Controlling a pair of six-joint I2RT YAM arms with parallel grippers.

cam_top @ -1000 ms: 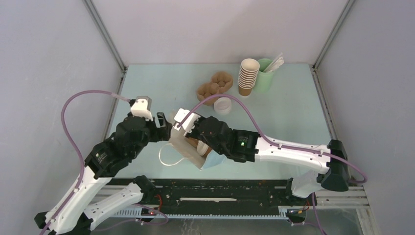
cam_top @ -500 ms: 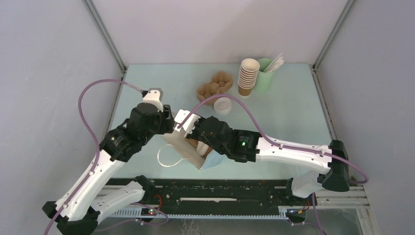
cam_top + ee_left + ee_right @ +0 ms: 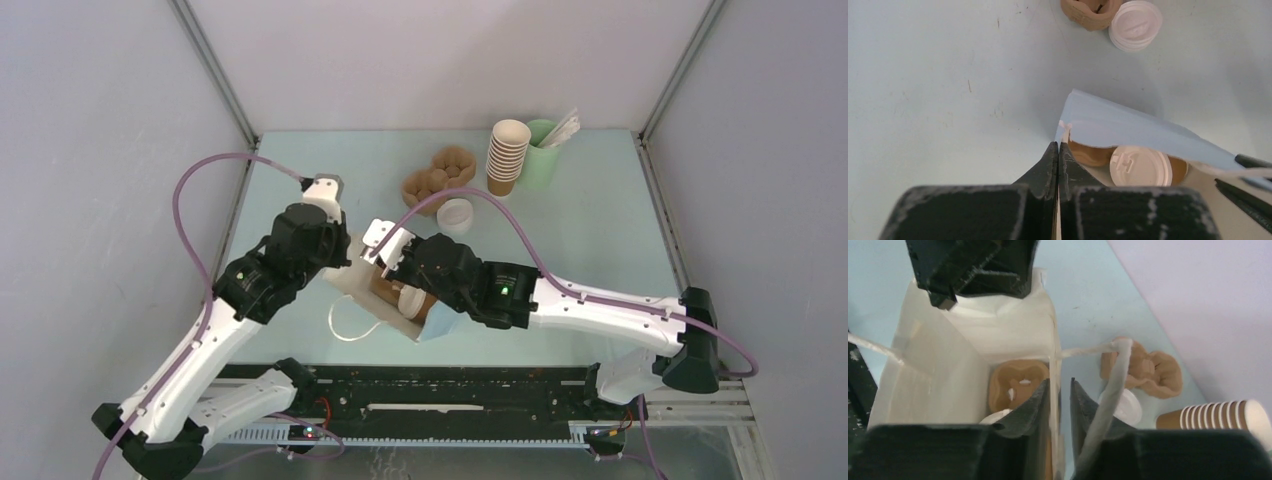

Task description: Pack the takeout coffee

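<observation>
We note left gripper [image 3: 1058, 150] pinching the rim of the pale blue paper bag [image 3: 1128, 127]; right gripper [image 3: 1060, 387] fingers slightly parted astride its wall. Small brown white-lidded paper coffee cup [image 3: 1140, 166] sits inside.

The left arm [image 3: 262, 280] swings in from the bench's [image 3: 600, 220] left side to the paper bag [image 3: 356, 288]. The left fingers [image 3: 1052, 159], spread a second ago, now pinch the bag's rim. The right fingers [image 3: 1037, 402] ease off the bag wall they clamped, leaving a small gap. The bag's mouth gapes wider, baring the white lid of the takeout coffee [image 3: 411, 299].
</observation>
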